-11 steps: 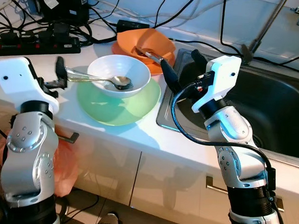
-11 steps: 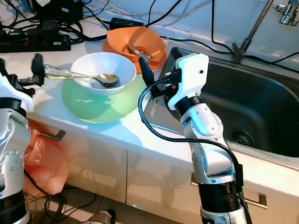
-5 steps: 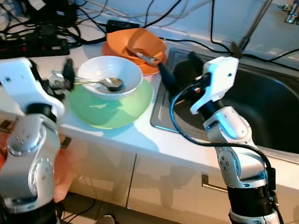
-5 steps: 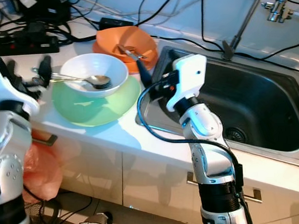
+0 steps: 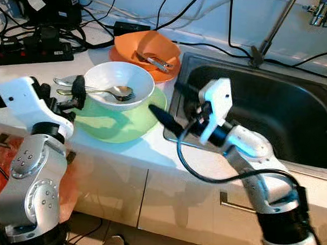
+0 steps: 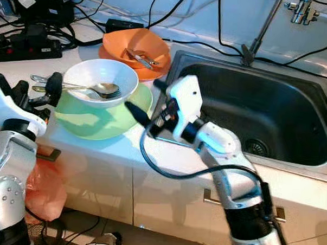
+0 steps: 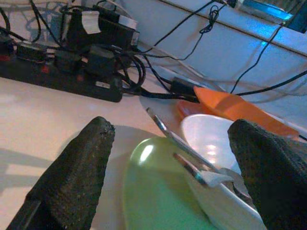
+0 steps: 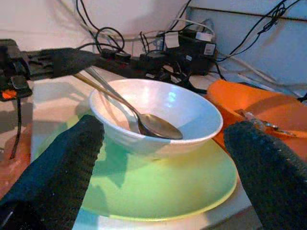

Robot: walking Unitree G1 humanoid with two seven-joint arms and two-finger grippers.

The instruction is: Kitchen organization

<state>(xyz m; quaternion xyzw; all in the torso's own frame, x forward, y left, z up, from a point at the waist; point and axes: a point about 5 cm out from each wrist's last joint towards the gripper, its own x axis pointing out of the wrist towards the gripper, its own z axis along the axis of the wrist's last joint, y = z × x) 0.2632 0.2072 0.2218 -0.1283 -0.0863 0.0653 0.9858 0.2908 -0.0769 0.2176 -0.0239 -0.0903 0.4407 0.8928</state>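
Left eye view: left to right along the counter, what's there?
Left hand → white bowl on green plate → right hand → sink.

Glossy white bowl (image 5: 118, 83), shiny metal spoon and fork, steel sink (image 5: 272, 113).

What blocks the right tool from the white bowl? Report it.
Nothing visible does. The right tool, fingers open, faces the white bowl on the green plate across open counter; a spoon and a fork lie inside the bowl.
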